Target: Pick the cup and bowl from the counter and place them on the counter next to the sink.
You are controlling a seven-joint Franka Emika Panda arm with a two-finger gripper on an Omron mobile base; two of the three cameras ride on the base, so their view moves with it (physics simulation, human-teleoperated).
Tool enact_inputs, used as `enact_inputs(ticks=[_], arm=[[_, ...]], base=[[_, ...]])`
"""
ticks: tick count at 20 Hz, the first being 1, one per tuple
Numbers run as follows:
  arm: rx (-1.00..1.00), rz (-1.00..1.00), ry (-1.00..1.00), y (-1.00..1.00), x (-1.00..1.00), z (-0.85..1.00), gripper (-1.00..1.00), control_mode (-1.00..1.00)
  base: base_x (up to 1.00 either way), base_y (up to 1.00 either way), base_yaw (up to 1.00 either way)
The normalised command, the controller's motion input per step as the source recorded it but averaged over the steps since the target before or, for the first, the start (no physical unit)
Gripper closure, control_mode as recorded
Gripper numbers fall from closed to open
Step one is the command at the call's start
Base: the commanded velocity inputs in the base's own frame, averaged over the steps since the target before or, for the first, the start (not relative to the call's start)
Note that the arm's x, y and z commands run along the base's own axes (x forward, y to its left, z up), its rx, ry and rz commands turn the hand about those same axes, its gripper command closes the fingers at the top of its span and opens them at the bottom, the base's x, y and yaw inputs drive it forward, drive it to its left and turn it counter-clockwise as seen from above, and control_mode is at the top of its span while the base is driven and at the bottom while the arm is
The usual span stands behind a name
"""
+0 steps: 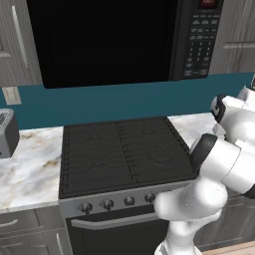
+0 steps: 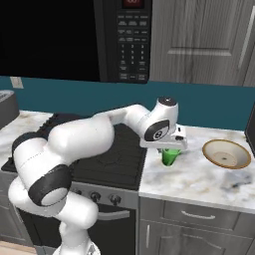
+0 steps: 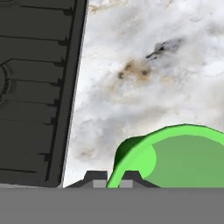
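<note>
Right base view: the jaws [image 2: 170, 148] are down over the small bright-green cup [image 2: 170, 157], which stands on the marble desk [image 2: 199, 182] just right of the black stovetop [image 2: 112, 159]. Whether they grip it, I cannot tell. In the hand view the cup's [image 3: 175, 155] round rim sits against the fingertips [image 3: 126, 178], its smooth inside bare. The wide, shallow tan bowl [image 2: 226, 154], paler within and thin-rimmed, lies apart to the right, nothing in it.
</note>
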Motion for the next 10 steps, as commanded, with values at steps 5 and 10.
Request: enact_inputs(ticks=[5,10], arm=[[-0.13,0.07,0.00,0.62,-0.62,0.58,1.00,-1.00],[-0.11,0.04,0.00,0.68,-0.58,0.27,1.00,-1.00]], base=[[0.00,0.00,0.00],[0.00,0.00,0.00]])
